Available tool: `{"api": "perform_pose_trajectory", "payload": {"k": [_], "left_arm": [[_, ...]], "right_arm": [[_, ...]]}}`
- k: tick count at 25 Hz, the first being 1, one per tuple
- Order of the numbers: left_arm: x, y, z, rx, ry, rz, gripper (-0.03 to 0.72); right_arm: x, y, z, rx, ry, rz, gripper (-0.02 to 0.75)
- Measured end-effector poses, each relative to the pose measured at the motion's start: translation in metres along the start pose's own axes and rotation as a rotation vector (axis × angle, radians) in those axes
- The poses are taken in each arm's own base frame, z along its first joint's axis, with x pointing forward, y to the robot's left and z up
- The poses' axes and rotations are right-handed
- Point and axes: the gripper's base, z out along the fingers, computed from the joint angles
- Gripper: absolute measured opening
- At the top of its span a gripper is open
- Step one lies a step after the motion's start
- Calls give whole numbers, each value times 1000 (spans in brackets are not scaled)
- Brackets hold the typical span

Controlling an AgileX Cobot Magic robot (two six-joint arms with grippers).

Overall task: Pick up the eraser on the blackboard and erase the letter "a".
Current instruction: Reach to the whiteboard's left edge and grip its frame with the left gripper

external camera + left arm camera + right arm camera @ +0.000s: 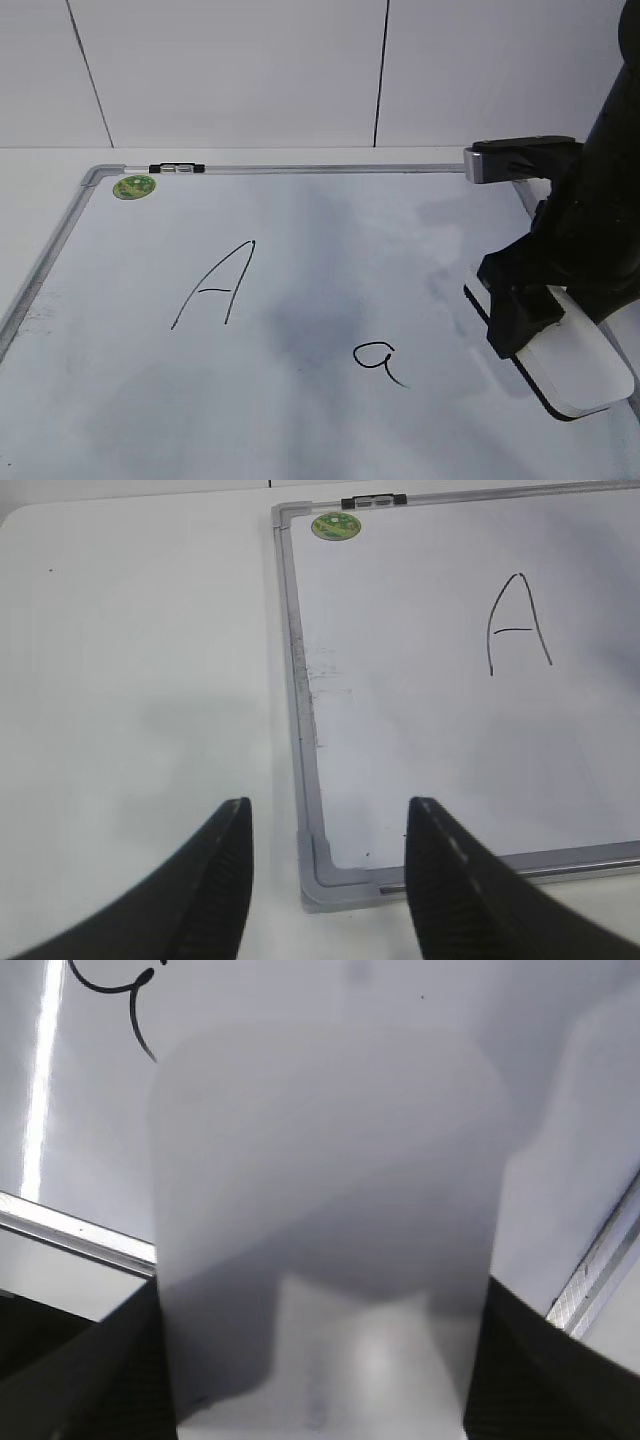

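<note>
Item 1, near right: right gripper (pixel 535 325), black, fingers clamped on both long sides of the eraser (pixel 575 365). Eraser white w/ dark underside edge, tilted, near end low. Sits over the near-right part of the blackboard (pixel 300 240); whether the felt touches the surface can't be told from the ext. view. Right wrist view: eraser (pixel 330 1230) fills the middle, blurred, w/ black fingers (pixel 530 1360) at each lower side.

Item 2, near centre: the letter "a" (pixel 377 360), small, black marker, round loop w/ short tail running near-right. Unsmudged. Lies left of the eraser, near but apart from it. Right wrist view shows only its tail + part of loop (pixel 125 995) at upper left.

Item 3, near left (left wrist view): left gripper (pixel 325 880), black fingers spread wide, nothing between them. Hangs over the board's near-left corner piece (pixel 315 885) and the white table (pixel 140 680).

Item 4, mid left: capital "A" (pixel 215 285), large, angular, well apart from the small letter.

Item 5, board surface: white, grey smear patches across the centre; silver frame (pixel 300 168).

Item 6, far left corner: round green sticker (pixel 134 186). Just right of it, small black clip (pixel 176 168) on far frame edge.

Item 7, far right: grey corner piece (pixel 490 163).
</note>
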Motion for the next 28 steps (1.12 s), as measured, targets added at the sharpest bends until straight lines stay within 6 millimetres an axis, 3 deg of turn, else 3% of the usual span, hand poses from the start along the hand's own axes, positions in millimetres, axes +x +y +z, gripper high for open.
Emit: {"api": "perform_pose_trajectory", "payload": {"k": [9, 13, 16, 20, 28], "left_arm": [[-6, -3, -8, 21, -32, -6, 386], [-21, -5, -25, 24, -66, 2, 453], [-35, -4, -20, 32, -7, -8, 466], [-58, -3, 3, 56, 131, -39, 467], [-95, 7, 71, 58, 335, -96, 466]], "right_arm": [[0, 0, 0, 0, 0, 0, 531], [0, 0, 0, 2, 0, -1, 531], [0, 0, 0, 2, 0, -1, 531], [0, 0, 0, 2, 0, -1, 531], [0, 0, 0, 2, 0, -1, 531]]}}
